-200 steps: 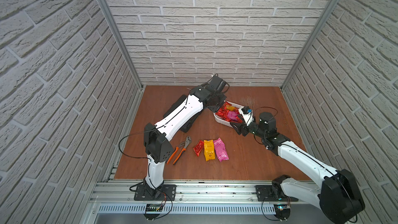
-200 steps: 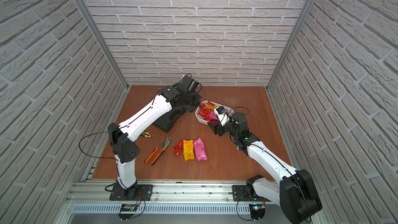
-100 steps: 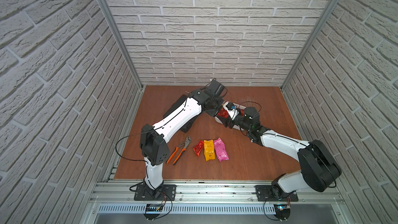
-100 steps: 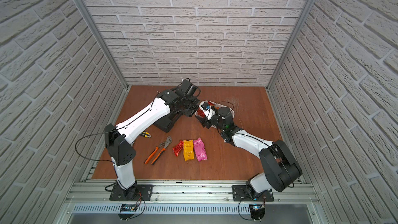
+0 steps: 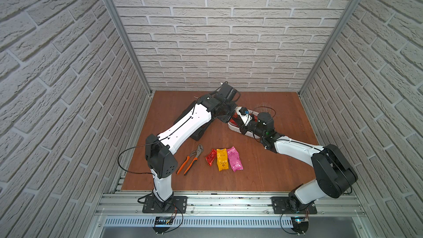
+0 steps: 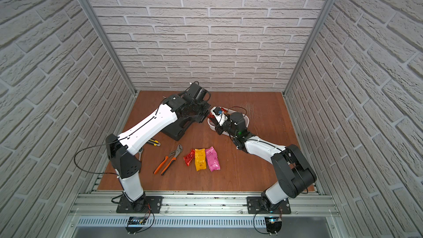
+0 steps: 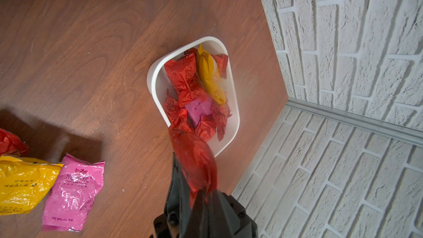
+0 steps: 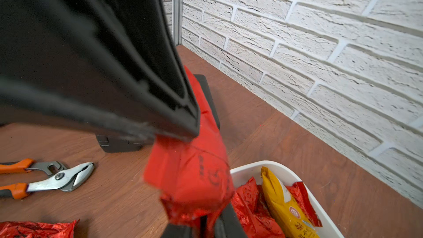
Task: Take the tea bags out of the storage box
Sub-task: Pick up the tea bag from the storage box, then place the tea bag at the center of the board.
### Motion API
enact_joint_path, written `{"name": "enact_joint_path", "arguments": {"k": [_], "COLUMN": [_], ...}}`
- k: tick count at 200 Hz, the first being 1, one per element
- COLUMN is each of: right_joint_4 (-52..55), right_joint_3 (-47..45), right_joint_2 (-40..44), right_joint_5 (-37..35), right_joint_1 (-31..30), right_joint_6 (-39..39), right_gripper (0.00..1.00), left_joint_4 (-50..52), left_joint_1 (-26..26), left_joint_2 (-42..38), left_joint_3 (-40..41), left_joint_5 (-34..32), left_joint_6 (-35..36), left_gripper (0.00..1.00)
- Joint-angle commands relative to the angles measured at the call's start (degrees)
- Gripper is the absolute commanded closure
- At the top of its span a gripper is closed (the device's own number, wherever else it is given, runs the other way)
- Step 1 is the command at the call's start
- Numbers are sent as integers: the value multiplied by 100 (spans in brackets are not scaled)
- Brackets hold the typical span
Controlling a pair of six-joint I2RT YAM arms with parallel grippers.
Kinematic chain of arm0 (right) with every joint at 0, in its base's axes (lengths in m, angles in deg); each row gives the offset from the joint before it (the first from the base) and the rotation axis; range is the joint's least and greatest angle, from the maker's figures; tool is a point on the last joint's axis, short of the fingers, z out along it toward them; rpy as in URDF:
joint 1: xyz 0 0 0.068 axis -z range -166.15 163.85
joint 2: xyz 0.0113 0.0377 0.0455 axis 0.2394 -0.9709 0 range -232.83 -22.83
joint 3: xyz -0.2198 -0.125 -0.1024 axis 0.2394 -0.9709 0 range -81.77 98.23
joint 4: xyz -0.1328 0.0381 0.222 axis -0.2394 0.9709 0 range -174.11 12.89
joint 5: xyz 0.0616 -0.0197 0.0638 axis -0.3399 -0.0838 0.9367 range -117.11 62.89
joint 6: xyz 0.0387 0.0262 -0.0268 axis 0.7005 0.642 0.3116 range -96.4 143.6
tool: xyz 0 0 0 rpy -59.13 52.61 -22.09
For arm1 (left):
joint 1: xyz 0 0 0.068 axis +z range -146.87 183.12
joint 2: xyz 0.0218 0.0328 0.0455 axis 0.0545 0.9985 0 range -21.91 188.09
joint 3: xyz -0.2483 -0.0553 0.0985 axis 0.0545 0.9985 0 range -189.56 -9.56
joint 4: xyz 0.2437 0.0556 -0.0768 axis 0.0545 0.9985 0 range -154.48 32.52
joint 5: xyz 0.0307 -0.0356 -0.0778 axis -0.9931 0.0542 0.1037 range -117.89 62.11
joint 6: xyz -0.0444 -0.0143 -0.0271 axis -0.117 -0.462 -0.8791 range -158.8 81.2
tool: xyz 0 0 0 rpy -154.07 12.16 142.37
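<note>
Foil is the weak point. On the left lie the pliers [image 5: 190, 162], then three tea bags [image 5: 223, 162] already out on the wood. Further right, the left gripper [image 7: 201, 193] is clamped on a red sachet [image 7: 194, 156] just above the storage box [image 7: 152, 81]. The right gripper [image 8: 206, 222] seems pinched on its other end, though blur hides the pads. Opposing pulls could tear it. An early release would drop it onto the heap [image 7: 190, 81] inside.

Your left hand [image 7: 201, 193] is clamped on a red bag [image 7: 194, 159] at the near end of the box [image 7: 152, 76], which holds red, yellow and pink bags. A yellow bag [image 7: 20, 184] and a pink bag [image 7: 73, 191] lie touching on the bench [image 7: 91, 53].
</note>
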Motion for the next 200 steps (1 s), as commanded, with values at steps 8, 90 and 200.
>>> {"name": "enact_joint_path", "arguments": {"k": [8, 90, 200], "right_joint_4": [266, 5265, 7184], "right_joint_3": [151, 628, -502], "right_joint_2": [330, 1707, 2226], "right_joint_5": [203, -256, 187], "right_joint_1": [-34, 7, 17], "right_joint_6": [352, 2451, 3969], "right_gripper": [93, 97, 97], "left_joint_4": [-54, -2046, -3421], "left_joint_1": [47, 376, 685], "left_joint_2": [-150, -1638, -2549], "left_joint_3": [62, 1811, 4042], "left_joint_5": [-299, -2344, -1067], "left_joint_6": [65, 3327, 5707], "left_gripper": [66, 40, 41]}}
